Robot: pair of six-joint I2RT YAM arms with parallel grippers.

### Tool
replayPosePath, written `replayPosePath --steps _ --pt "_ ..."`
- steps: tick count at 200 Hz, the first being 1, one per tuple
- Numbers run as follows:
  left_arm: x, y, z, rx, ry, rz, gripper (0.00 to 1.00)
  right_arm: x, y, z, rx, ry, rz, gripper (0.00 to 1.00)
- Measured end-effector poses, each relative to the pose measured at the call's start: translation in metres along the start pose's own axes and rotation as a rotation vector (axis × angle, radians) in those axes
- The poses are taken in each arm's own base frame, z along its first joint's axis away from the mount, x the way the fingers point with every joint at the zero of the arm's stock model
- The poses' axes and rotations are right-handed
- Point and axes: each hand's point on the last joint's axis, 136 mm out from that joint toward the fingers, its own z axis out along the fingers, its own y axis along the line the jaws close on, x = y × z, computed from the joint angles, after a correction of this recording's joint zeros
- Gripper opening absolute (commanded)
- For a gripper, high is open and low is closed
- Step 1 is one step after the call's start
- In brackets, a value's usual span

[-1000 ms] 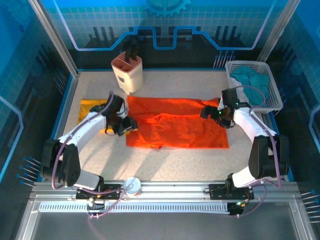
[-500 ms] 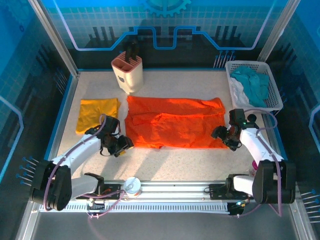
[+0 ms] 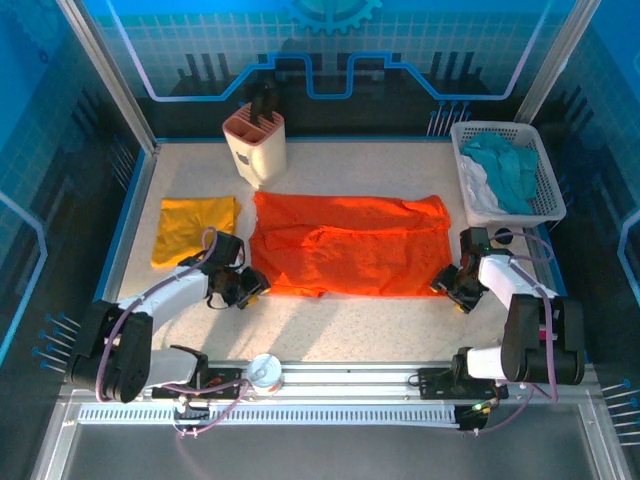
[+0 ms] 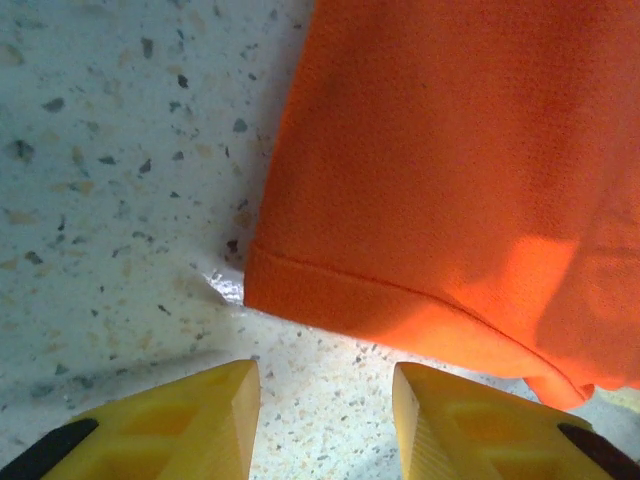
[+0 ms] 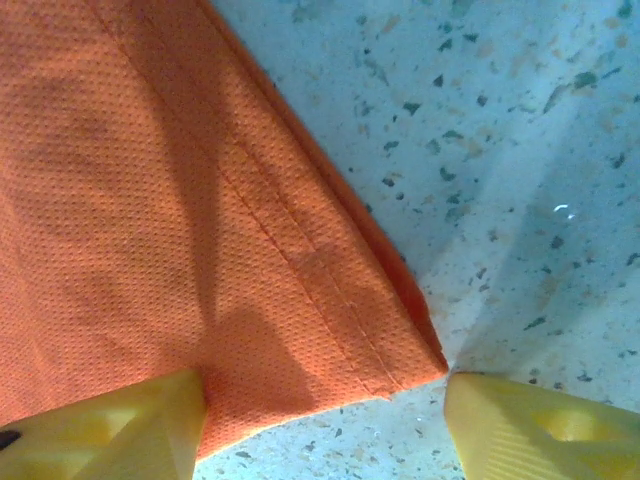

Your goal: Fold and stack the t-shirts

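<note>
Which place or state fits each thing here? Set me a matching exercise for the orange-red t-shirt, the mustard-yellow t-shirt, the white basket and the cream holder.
Things:
1. orange-red t-shirt
2. mustard-yellow t-shirt
3. white basket
4. cream holder

Places and states:
A. far right corner, with a teal cloth inside
B. spread flat in the middle of the table
C. upright at the far edge, left of centre
D. folded small, at the left side

Pairs: 1-B, 2-D, 3-A, 4-C
</note>
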Motion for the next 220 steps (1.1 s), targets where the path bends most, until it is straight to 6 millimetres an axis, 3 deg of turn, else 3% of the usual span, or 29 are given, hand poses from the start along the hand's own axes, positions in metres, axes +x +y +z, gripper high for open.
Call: replayPosePath --steps 31,69,91,122,142,157,164,172,220 --pt "-0.002 0.006 0.010 -0.037 0.023 -0.015 0.30 -0.001 -0.004 0.001 0.014 0.017 0.019 0.55" --pt "-0.002 0.012 0.011 -0.092 0.036 -0.029 0.15 -0.001 -0.008 0.001 0.041 0.028 0.016 0.41" --pt "-0.003 0.013 0.010 -0.109 0.039 -0.030 0.11 -0.001 -0.008 0.001 0.050 0.039 0.017 0.40" --pt "-0.015 0.000 0.006 -0.091 0.001 -0.002 0.06 -0.002 -0.008 0.000 0.061 0.053 0.011 0.34" --pt "-0.023 -0.011 0.002 -0.076 -0.024 0.031 0.00 -0.002 -0.009 0.000 0.074 0.062 0.006 0.21" --pt "-0.027 -0.017 0.000 -0.066 -0.034 0.048 0.00 -0.003 -0.009 0.000 0.078 0.067 0.008 0.16" --pt "-0.028 -0.019 -0.001 -0.063 -0.036 0.050 0.00 -0.004 -0.008 0.000 0.076 0.070 0.004 0.06" --pt "-0.029 -0.020 -0.001 -0.061 -0.037 0.052 0.00 -0.006 -0.006 0.000 0.069 0.070 0.000 0.02" --pt "-0.020 -0.015 -0.010 -0.084 -0.017 0.050 0.00 -0.012 0.007 0.000 0.009 0.057 -0.012 0.01"
